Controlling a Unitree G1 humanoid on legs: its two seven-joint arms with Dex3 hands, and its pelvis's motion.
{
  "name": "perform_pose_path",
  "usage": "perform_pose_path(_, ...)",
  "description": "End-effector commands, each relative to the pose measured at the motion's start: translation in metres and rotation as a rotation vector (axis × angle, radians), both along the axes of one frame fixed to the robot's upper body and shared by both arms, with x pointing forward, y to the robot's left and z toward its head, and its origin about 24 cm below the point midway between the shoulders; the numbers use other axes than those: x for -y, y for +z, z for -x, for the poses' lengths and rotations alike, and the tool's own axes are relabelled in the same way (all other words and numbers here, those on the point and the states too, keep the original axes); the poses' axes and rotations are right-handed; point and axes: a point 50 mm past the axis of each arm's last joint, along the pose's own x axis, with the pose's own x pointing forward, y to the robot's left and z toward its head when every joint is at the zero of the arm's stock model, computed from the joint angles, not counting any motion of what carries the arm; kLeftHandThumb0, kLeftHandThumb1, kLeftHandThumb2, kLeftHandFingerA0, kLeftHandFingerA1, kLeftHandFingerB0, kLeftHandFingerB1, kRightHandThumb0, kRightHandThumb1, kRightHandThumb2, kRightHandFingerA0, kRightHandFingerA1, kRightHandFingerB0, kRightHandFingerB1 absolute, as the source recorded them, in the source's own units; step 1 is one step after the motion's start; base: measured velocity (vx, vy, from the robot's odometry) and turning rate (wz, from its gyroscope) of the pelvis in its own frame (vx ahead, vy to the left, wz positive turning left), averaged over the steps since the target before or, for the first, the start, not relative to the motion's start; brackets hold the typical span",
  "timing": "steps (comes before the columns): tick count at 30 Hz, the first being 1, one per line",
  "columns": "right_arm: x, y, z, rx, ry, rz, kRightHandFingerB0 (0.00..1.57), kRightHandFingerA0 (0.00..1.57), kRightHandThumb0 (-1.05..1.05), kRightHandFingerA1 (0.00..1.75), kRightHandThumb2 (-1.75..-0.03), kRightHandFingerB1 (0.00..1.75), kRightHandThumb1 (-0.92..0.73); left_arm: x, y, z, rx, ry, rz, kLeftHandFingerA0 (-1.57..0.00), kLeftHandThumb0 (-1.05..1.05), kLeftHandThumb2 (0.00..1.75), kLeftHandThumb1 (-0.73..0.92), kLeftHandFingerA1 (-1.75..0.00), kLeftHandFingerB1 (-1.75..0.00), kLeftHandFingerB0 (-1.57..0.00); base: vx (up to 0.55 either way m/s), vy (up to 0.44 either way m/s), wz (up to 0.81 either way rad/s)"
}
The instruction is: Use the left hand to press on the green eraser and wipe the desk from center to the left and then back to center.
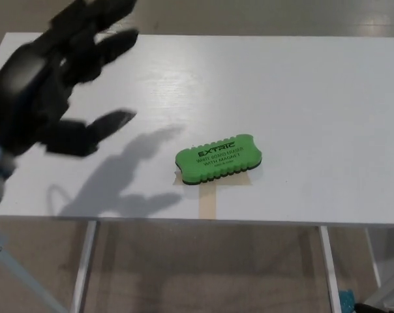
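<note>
One green eraser [218, 160] lies flat near the front edge of the white counter [301, 85], over a strip of tan tape [209, 201]. Well apart at upper left, the left robot hand [50, 85] hovers with fingers spread wide, holding nothing.

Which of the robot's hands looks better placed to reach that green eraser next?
The left hand: it hangs open above the table's left side, apart from the green eraser. Only a fingertip of the right is in view.
</note>
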Motion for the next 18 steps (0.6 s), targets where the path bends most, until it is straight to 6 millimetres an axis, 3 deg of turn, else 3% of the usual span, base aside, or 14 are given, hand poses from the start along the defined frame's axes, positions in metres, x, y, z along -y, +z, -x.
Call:
perform_pose_path(1,0.006,-0.013,0.029,-0.109,-0.021,-0.012,0.61,0.87,-0.40,0.68,-0.64,0.41,-0.78,-0.017,-0.035,0.115,-0.139,-0.277,0.143,-0.57,-0.26,0.63,0.75,-0.40,-0.34,-0.34,0.00,0.000,0.00)
perform_pose_path(2,0.006,-0.014,0.031,-0.118,-0.025,-0.009,0.60,0.87,-0.40,0.67,-0.63,0.40,-0.78,-0.023,-0.054,0.122,-0.239,-0.239,0.188,-0.68,-0.23,0.63,0.78,-0.43,-0.36,-0.50,0.00,0.000,0.00)
perform_pose_path(5,0.006,-0.015,0.033,-0.128,-0.037,0.004,0.59,0.87,-0.40,0.68,-0.63,0.40,-0.78,-0.033,-0.090,0.139,-0.412,-0.144,0.241,-0.71,-0.24,0.64,0.78,-0.43,-0.36,-0.54,0.00,0.000,0.00)
perform_pose_path(7,0.006,-0.015,0.033,-0.128,-0.039,0.006,0.59,0.87,-0.40,0.68,-0.63,0.40,-0.78,-0.034,-0.093,0.140,-0.422,-0.134,0.239,-0.71,-0.24,0.64,0.78,-0.43,-0.36,-0.54,0.00,0.000,0.00)
perform_pose_path(9,0.006,-0.015,0.034,-0.129,-0.058,-0.004,0.58,0.87,-0.41,0.67,-0.63,0.40,-0.77,-0.047,-0.126,0.150,-0.503,0.008,0.162,-0.79,-0.27,0.64,0.76,-0.45,-0.38,-0.63,0.00,0.000,0.00)
perform_pose_path(11,0.006,-0.016,0.035,-0.132,-0.068,-0.010,0.58,0.87,-0.41,0.67,-0.63,0.40,-0.77,-0.052,-0.140,0.156,-0.535,0.069,0.108,-0.79,-0.27,0.64,0.76,-0.45,-0.38,-0.63,0.00,0.000,0.00)
perform_pose_path(12,0.006,-0.016,0.035,-0.133,-0.076,-0.012,0.49,0.84,-0.39,0.78,-1.00,0.59,-0.62,-0.058,-0.154,0.160,-0.563,0.134,0.053,-0.84,-0.33,0.64,0.76,-0.46,-0.39,-0.65,0.00,0.000,0.00)
perform_pose_path(13,0.006,-0.017,0.036,-0.134,-0.081,-0.012,0.49,0.84,-0.39,0.78,-1.00,0.59,-0.62,-0.060,-0.163,0.163,-0.580,0.170,0.018,-0.84,-0.33,0.64,0.76,-0.46,-0.39,-0.65,0.00,0.000,0.00)
perform_pose_path(14,0.006,-0.017,0.037,-0.135,-0.083,-0.012,0.57,0.88,-0.41,0.65,-0.63,0.39,-0.76,-0.066,-0.181,0.168,-0.622,0.250,-0.045,-0.88,-0.34,0.63,0.75,-0.46,-0.39,-0.67,0.00,0.000,0.00)
perform_pose_path(16,0.006,-0.017,0.038,-0.136,-0.084,-0.010,0.57,0.88,-0.41,0.65,-0.63,0.39,-0.76,-0.071,-0.199,0.174,-0.663,0.321,-0.110,-0.88,-0.34,0.63,0.75,-0.46,-0.39,-0.67,0.00,0.000,0.00)
perform_pose_path(17,0.005,-0.018,0.039,-0.137,-0.081,-0.009,0.49,0.85,-0.40,0.77,-0.99,0.59,-0.62,-0.076,-0.218,0.178,-0.726,0.403,-0.178,-0.92,-0.40,0.65,0.75,-0.48,-0.39,-0.64,0.00,0.000,0.00)
perform_pose_path(18,0.005,-0.018,0.039,-0.137,-0.081,-0.009,0.49,0.85,-0.40,0.77,-0.99,0.59,-0.62,-0.076,-0.218,0.178,-0.726,0.403,-0.178,-0.92,-0.40,0.65,0.75,-0.48,-0.39,-0.64,0.00,0.000,0.00)
